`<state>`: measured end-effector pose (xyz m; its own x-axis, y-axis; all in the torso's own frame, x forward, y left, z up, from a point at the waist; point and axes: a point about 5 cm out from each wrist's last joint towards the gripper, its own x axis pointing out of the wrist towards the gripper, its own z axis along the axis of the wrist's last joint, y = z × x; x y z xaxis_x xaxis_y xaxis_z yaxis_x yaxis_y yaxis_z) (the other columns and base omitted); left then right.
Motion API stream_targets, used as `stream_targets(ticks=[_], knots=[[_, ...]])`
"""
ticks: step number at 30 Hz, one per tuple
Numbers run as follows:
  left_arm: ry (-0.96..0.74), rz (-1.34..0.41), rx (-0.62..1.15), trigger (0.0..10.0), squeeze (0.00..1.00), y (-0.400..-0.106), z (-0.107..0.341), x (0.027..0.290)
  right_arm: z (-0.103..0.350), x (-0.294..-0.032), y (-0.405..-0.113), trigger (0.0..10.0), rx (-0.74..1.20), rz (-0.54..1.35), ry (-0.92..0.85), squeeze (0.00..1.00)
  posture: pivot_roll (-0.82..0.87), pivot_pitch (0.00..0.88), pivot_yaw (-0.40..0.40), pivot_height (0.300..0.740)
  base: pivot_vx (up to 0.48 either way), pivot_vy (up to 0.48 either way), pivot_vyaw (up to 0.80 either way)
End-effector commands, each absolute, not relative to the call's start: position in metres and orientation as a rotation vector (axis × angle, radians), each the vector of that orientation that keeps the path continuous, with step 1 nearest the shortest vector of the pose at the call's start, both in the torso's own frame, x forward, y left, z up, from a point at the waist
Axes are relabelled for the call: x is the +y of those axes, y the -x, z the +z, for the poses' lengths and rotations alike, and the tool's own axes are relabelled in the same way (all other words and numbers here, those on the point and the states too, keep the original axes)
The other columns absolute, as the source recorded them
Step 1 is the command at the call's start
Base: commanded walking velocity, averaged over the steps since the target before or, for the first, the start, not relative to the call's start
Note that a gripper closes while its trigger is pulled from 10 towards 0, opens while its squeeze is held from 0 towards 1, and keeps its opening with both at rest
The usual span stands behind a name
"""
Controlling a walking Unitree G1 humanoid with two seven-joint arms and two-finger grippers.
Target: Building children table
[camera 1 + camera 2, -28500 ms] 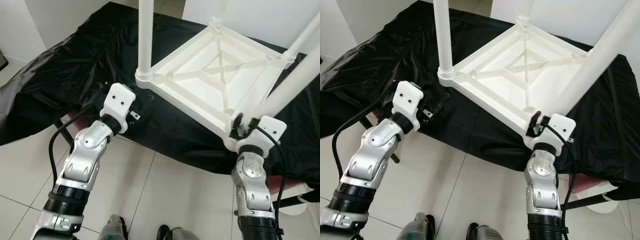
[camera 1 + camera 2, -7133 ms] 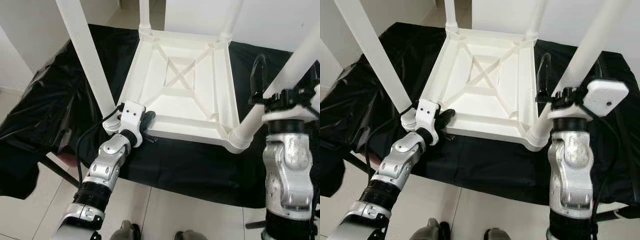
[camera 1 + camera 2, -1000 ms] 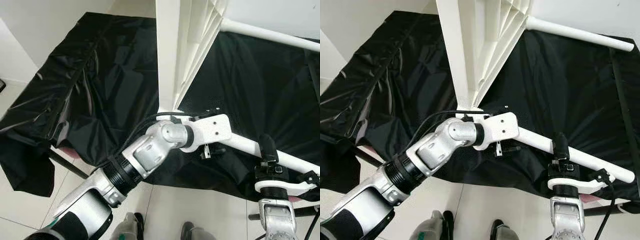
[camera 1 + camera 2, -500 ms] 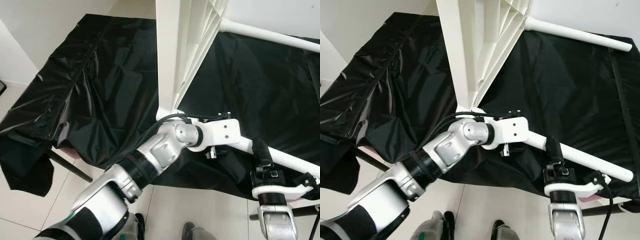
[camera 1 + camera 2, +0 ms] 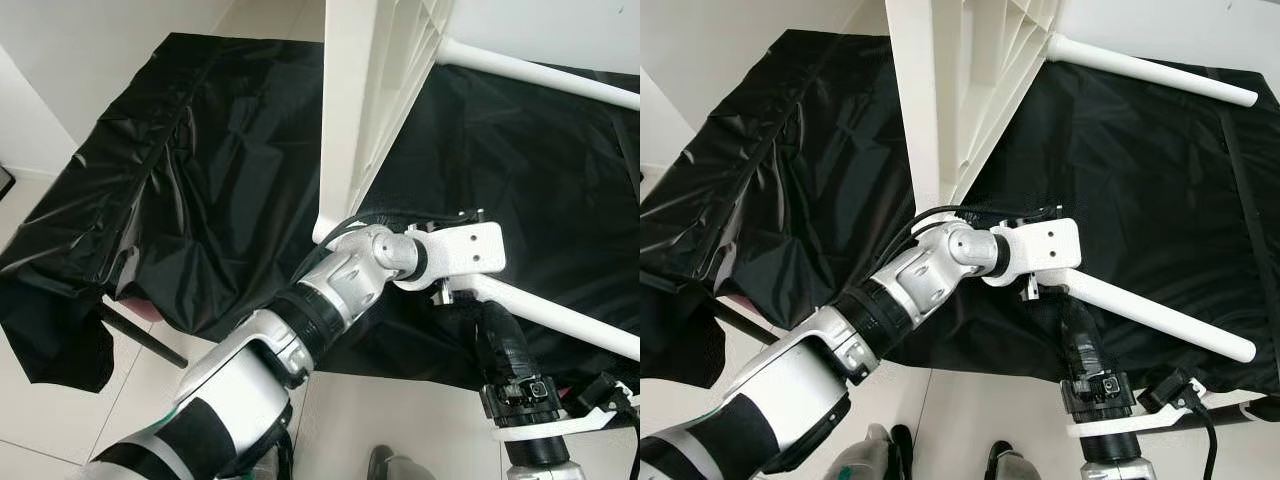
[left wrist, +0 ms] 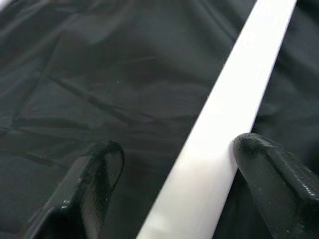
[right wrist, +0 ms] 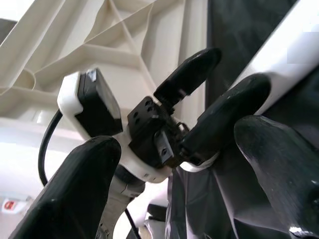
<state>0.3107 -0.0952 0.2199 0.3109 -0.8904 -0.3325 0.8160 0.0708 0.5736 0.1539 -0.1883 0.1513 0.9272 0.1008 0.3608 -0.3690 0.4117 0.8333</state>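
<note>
In the left eye view, the white children's table (image 5: 375, 90) is seen tipped on its side on the black cloth (image 5: 200, 170), its top standing nearly upright across the middle of the cloth from its far edge, and its lower near leg (image 5: 560, 320) is seen running out along the cloth's near edge toward the right-hand corner. The left gripper (image 5: 450, 290) is reached across to the root of that leg, just beside the tabletop's corner, while the right gripper (image 5: 495, 335) is raised from below, just under the same leg. In the right eye view, the leg's long axis is shown slanting from the tabletop corner down to its free end (image 5: 1240, 352), with the upper leg (image 5: 1150, 72) well apart above it. In the left wrist view, the leg is seen lying between the left gripper's two spread fingers (image 6: 92, 179), one finger touching it and the other apart, so the grasp is not closed. In the right wrist view, the right gripper's fingers (image 7: 79, 194) are held wide apart and empty, pointed up at the left gripper and the leg. The left arm is judged the nearer for the coming grip.
</note>
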Motion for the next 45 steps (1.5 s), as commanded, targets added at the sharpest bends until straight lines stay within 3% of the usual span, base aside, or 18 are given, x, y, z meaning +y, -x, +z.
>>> stream_targets(ticks=[1,4,9,11,15,20,29,32,45], knots=[[-0.682,-0.869,-0.267,10.0,0.0,-0.328,0.234,-0.09,0.151,-0.197,-0.153,10.0,-0.276,0.263,-1.054,0.0,0.03,0.201,0.091,0.74,0.0,0.0,0.0],[-0.615,-0.939,-0.273,10.0,0.0,-0.324,0.238,-0.091,0.163,-0.21,-0.167,10.0,-0.285,0.269,-0.869,0.0,0.04,0.198,0.095,0.74,0.0,0.0,0.0],[-0.562,-0.986,-0.264,10.0,0.0,-0.321,0.24,-0.091,0.169,-0.214,-0.173,10.0,-0.279,0.284,-0.773,0.0,0.04,0.198,0.092,0.74,0.0,0.0,0.0],[-0.481,-1.045,-0.253,10.0,0.0,-0.318,0.245,-0.084,0.18,-0.223,-0.181,10.0,-0.286,0.31,-0.617,0.0,0.05,0.195,0.082,0.74,0.0,0.0,0.0],[-0.428,-1.073,-0.247,10.0,0.0,-0.317,0.248,-0.079,0.186,-0.226,-0.184,10.0,-0.292,0.333,-0.555,0.0,0.05,0.194,0.078,0.74,0.0,0.0,0.0],[-0.243,-1.179,-0.256,10.0,0.0,-0.307,0.264,-0.042,0.203,-0.225,-0.202,10.0,-0.26,0.452,-0.269,0.0,0.07,0.191,0.057,0.74,0.0,0.0,0.0],[-0.104,-1.151,-0.221,10.0,0.0,-0.298,0.264,-0.002,0.21,-0.226,-0.219,10.0,-0.194,0.524,0.054,0.0,0.08,0.181,0.026,0.74,0.0,0.0,0.0],[-0.085,-1.129,-0.207,10.0,0.0,-0.294,0.262,0.01,0.209,-0.227,-0.225,10.0,-0.171,0.543,0.201,0.0,0.09,0.179,0.014,0.74,0.0,0.0,0.0],[-0.123,-1.092,-0.116,10.0,0.0,-0.278,0.247,0.031,0.207,-0.237,-0.24,10.0,-0.082,0.628,0.419,0.0,0.09,0.188,-0.006,0.74,0.0,0.0,0.0]])
